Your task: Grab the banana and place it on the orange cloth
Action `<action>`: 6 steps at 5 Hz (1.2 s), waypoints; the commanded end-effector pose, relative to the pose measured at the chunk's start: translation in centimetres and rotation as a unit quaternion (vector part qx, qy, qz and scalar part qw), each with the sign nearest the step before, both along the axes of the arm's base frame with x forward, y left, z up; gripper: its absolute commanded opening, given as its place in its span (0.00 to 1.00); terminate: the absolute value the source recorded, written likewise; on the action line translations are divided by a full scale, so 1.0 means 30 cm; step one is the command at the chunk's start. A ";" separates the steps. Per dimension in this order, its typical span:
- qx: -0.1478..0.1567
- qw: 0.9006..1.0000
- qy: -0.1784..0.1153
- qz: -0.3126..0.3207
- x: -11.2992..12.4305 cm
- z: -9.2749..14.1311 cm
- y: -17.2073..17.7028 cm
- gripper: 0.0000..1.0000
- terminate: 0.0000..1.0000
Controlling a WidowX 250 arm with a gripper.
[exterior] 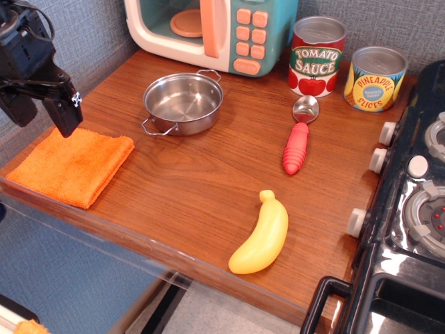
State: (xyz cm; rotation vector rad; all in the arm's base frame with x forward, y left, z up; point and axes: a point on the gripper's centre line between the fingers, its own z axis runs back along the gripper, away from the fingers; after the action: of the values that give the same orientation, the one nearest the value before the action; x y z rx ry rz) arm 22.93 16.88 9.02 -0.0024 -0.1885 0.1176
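The banana [262, 235] is a glossy yellow toy lying near the table's front edge, right of centre, stem pointing away. The orange cloth [71, 165] lies folded at the front left corner of the table. My gripper [43, 117] is black and hangs at the far left, above the cloth's back edge, far from the banana. Its two fingers point down with a gap between them and hold nothing.
A steel pot [183, 103] stands behind the cloth. A red-handled spoon [299, 138] lies right of centre. Tomato sauce [316, 56] and pineapple [375, 78] cans and a toy microwave [212, 31] line the back. A toy stove [410, 202] borders the right.
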 end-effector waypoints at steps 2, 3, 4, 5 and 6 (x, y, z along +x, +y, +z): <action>-0.009 0.999 0.003 -0.032 0.028 -0.005 -0.162 1.00 0.00; -0.015 0.997 -0.001 -0.073 0.041 -0.012 -0.331 1.00 0.00; -0.011 0.993 -0.008 -0.115 0.050 -0.009 -0.499 1.00 0.00; -0.018 0.992 -0.011 -0.126 0.071 -0.010 -0.665 1.00 0.00; -0.021 0.992 -0.009 -0.122 0.096 -0.025 -0.784 1.00 0.00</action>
State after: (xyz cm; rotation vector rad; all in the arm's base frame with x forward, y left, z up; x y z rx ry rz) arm 25.76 -6.71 7.00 -0.0618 -0.1564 -0.1231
